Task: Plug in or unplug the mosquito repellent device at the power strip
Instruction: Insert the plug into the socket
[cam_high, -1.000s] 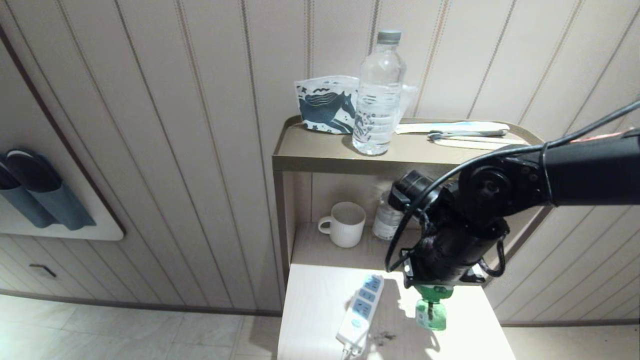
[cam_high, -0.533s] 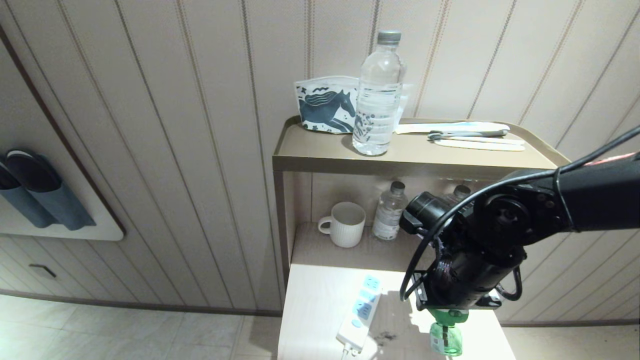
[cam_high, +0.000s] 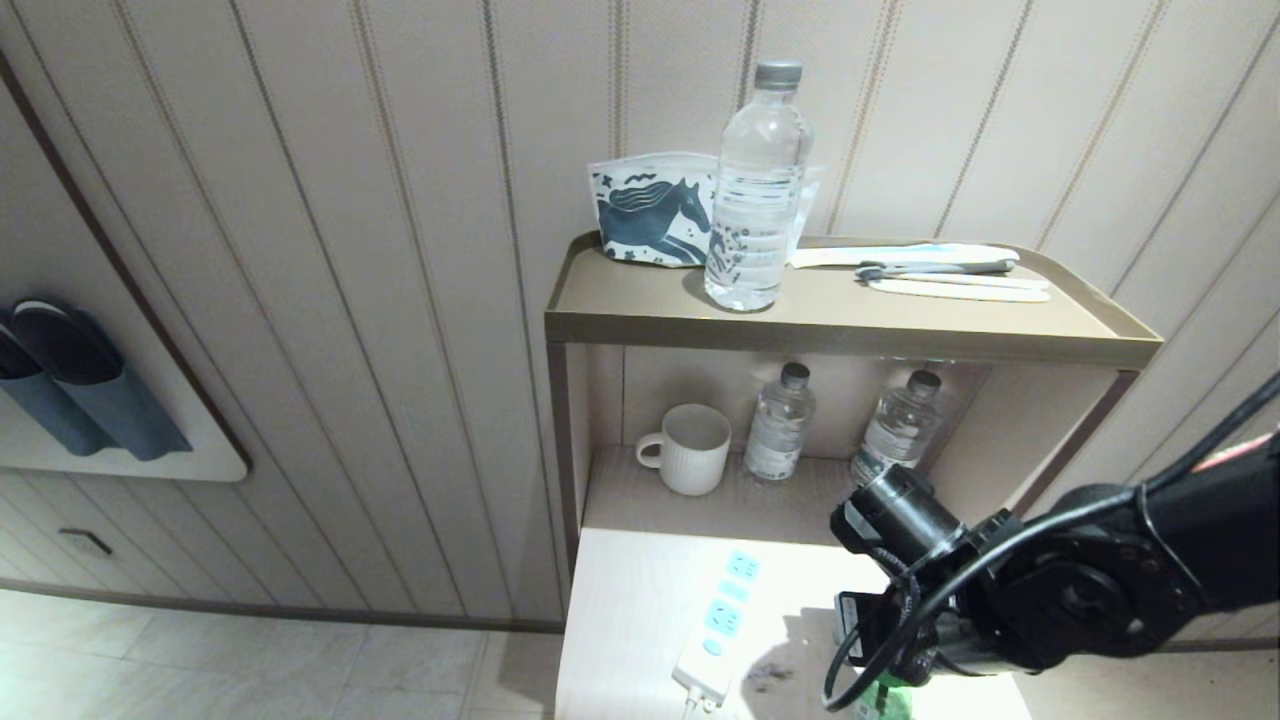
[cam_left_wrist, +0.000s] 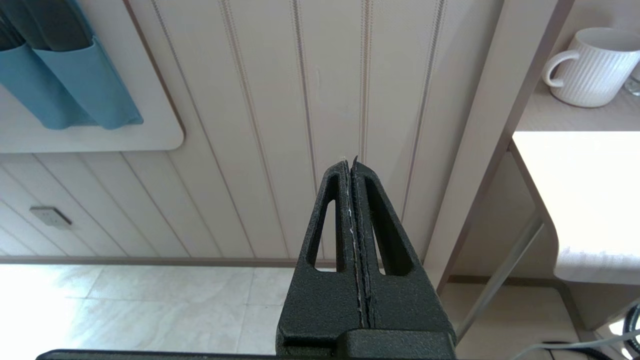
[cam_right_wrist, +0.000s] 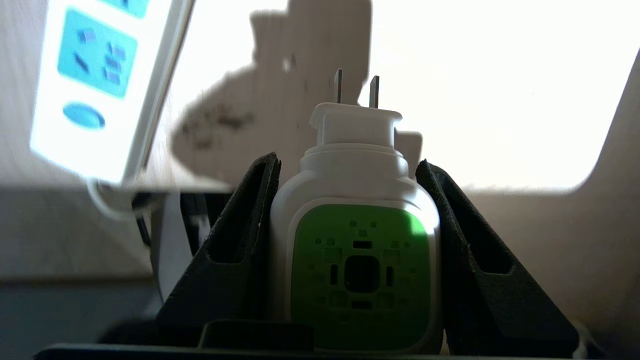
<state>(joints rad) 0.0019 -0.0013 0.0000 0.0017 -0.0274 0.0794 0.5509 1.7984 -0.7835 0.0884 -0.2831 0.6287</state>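
Between the two black fingers of the right gripper (cam_right_wrist: 350, 165) sits the mosquito repellent device (cam_right_wrist: 357, 240), a small white plastic plug-in unit with a bright green vented face, clamped on its two flat sides. Its two bare metal prongs stick out past the fingertips, free of any socket, so it is unplugged and carried in the air. From the head camera only a sliver of green shows under the wrist, to the right of the power strip (cam_high: 718, 630), a long flat white plastic bar with pale blue socket faces and a round blue button, lying on the pale wooden tabletop (cam_high: 640, 600) with its cord running off the near edge. Device and strip are apart, not touching.

It looks light and rigid, with smooth glossy plastic that could slip or twist in the fingers when pushed against a socket. The broad side walls, where it is held now, seem the best place to grip; the thin prongs would probably bend if they met the strip at an angle.

Behind the strip, on the lower shelf, stand a white ribbed ceramic mug (cam_high: 690, 447) and two clear water bottles.

The left gripper (cam_left_wrist: 352, 172) hangs parked left of the table, its fingers pressed together on nothing.
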